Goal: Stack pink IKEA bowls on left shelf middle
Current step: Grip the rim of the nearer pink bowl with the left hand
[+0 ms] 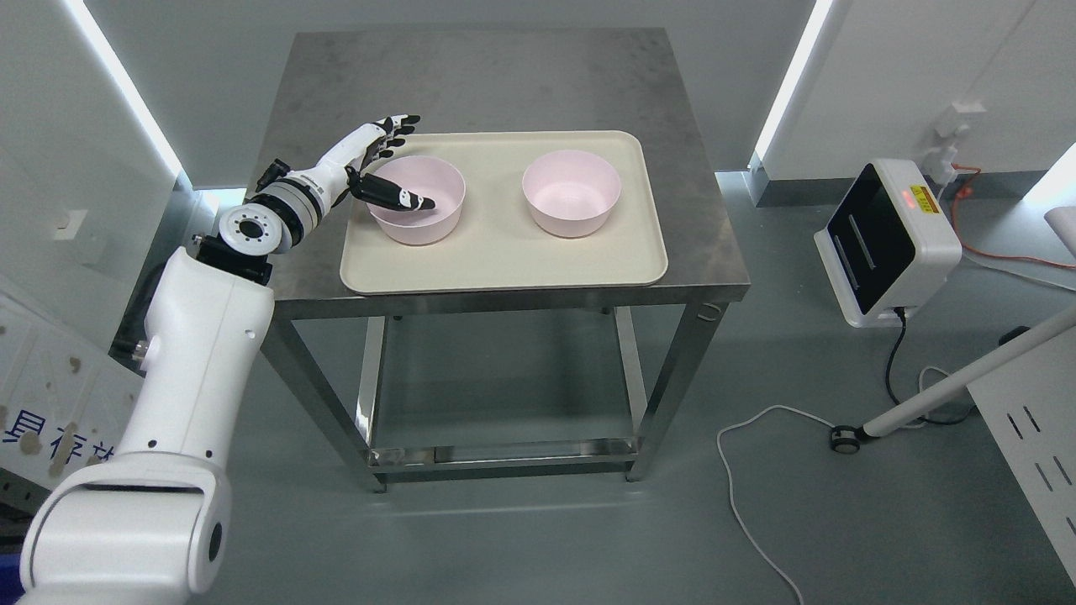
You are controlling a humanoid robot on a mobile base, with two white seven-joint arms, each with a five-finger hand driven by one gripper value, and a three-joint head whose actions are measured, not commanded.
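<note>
Two pink bowls sit apart on the tray [504, 265] on the desk [689, 210]. Left robot hand [378, 160] spread, thumb inside the left bowl [418, 200], fingers outside; pinch the rim firmly, lift straight, then lower into the right bowl [572, 192].

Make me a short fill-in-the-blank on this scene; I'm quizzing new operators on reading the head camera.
1. Two pink bowls sit apart on a beige ____ on the metal table.
2. The ____ hand is at the left bowl.
3. Its thumb reaches ____ that bowl's rim.
4. The right bowl holds ____.

Missing words: tray; left; over; nothing
</note>
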